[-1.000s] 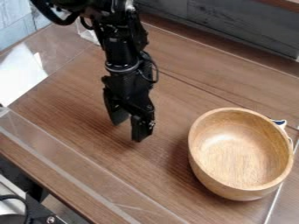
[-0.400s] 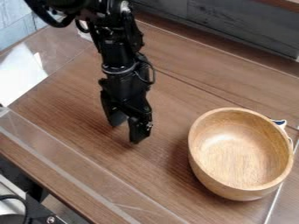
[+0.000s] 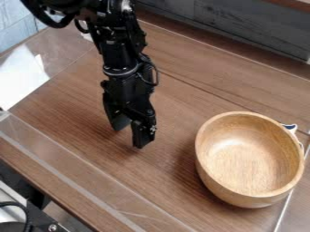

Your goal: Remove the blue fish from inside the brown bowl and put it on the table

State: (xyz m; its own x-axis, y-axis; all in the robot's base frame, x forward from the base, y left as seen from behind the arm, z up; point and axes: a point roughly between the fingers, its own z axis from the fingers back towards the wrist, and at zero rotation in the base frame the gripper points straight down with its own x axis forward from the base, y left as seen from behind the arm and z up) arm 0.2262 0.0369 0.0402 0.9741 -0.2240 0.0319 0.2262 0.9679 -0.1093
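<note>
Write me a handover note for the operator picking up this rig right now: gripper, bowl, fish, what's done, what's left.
Gripper: open, nothing held, over the table to the left of the bowl in the picture.
Brown bowl: upright on the table at the right of the picture; no fish shows inside it.
Blue fish: partly visible on the table, behind the bowl's right rim.
Done: the bowl shows no fish, and it is on the table behind the bowl.
Left: nothing.
</note>
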